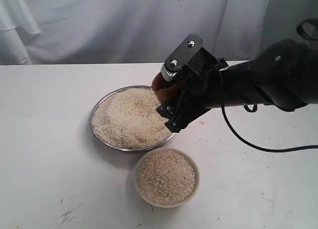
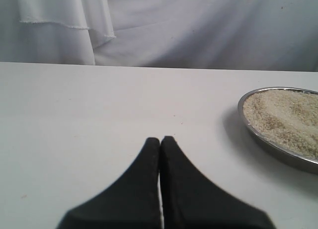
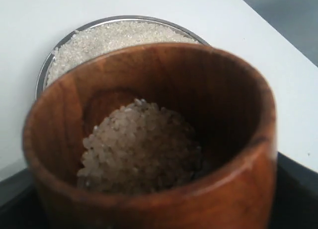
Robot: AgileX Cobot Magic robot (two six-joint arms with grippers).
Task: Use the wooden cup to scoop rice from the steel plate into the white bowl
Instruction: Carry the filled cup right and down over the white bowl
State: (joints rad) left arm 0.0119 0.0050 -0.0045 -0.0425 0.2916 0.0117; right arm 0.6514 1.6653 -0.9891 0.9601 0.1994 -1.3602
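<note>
Right gripper (image 1: pixel 168 96) is pinching the small reddish-brown wooden cup (image 1: pixel 160 88) across its body, jaws clamped on the wall. The cup hangs above the right-hand edge of the wide shiny steel plate (image 1: pixel 91 123), well above the heap of pale rice (image 1: pixel 126 117). Right wrist view: cup axis tipped, mouth toward the camera, rice in the cup (image 3: pixel 139 147) sitting in the bottom, well under the lip.

Key relation: the small cream-white bowl (image 1: pixel 198 179) lies just off the plate's camera-side rim, nearly touching it, almost straight toward the camera from the cup. It's a short carry and the right arm is the one on it. Reads as scoop loaded, transfer next.

The bowl holds rice close to its rim, so margin is thin. Pour over centre and tip slowly, or grains go onto the white table (image 1: pixel 44 154).

Room: open table right of the plate and around the bowl. The black cable (image 1: pixel 238 134) loops right of the plate, off the path.

Left gripper (image 2: pixel 160 142): fingertips pressed together, empty, over the table apart from the plate.
</note>
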